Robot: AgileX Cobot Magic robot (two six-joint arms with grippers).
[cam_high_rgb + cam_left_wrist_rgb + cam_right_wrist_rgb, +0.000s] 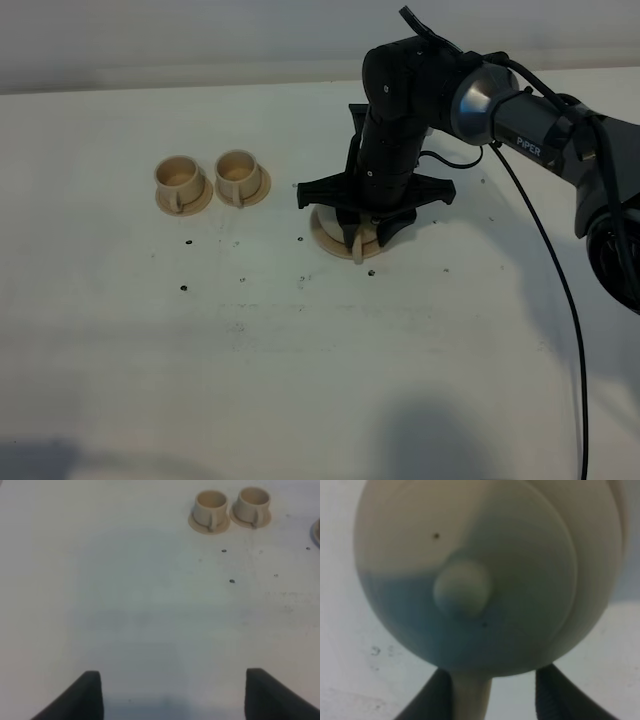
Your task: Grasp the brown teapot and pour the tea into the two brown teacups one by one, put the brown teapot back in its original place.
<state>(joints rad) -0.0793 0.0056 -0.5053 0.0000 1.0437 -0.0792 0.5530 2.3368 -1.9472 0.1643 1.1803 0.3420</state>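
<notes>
White tabletop (300, 400) fills the near part of the exterior high view. Beyond it, right of centre, the right gripper (371, 238) points down over the brown teapot (364, 240), which sits on the wide saucer (324, 233). The arm hides most of the pot. To the far left stand the two brown teacups, the left cup (180, 178) and the right cup (237, 172). They are side by side, each on its own small saucer (160, 200), and well apart from the teapot.

Left wrist view: the left gripper (175, 700) hangs over the tabletop, its fingers (85, 697) spread wide with nothing between them. Both cups lie far ahead of it.

Right wrist view: the teapot's domed lid and its knob (462, 587) fill the frame. The loop handle (471, 695) lies between the right gripper's two dark fingers (560, 695). It is close against one finger and clear of the other, so the jaws stand apart, not clamped.
</notes>
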